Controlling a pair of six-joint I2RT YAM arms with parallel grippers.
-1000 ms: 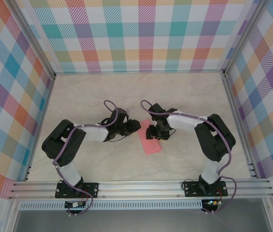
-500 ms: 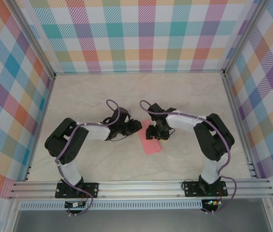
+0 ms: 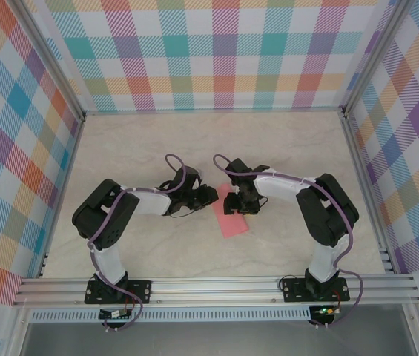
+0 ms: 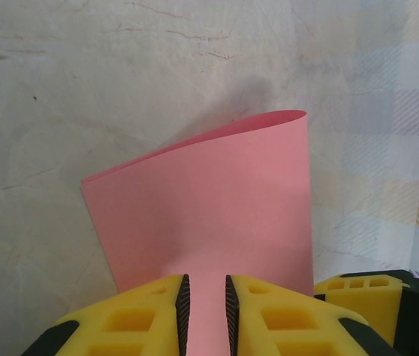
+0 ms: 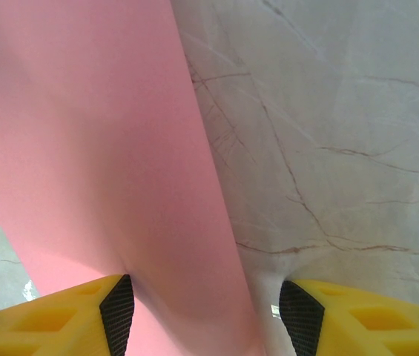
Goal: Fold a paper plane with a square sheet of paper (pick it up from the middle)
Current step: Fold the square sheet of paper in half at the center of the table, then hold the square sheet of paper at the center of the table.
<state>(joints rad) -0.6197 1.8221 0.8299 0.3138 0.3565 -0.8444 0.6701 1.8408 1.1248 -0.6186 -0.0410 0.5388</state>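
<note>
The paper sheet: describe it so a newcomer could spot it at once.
On the pale marble table, look between the left tool and the right tool. The paper sheet lies there, partly under the right tool. It is the one salmon-pink thing, plain, folded over in a loose curve.

Left arm and right arm both elbow-bent, forearms reaching inward, wrists low and nearly facing mid-table. I read the left gripper as pads a narrow slit apart. Right gripper: jaws spread wide.
</note>
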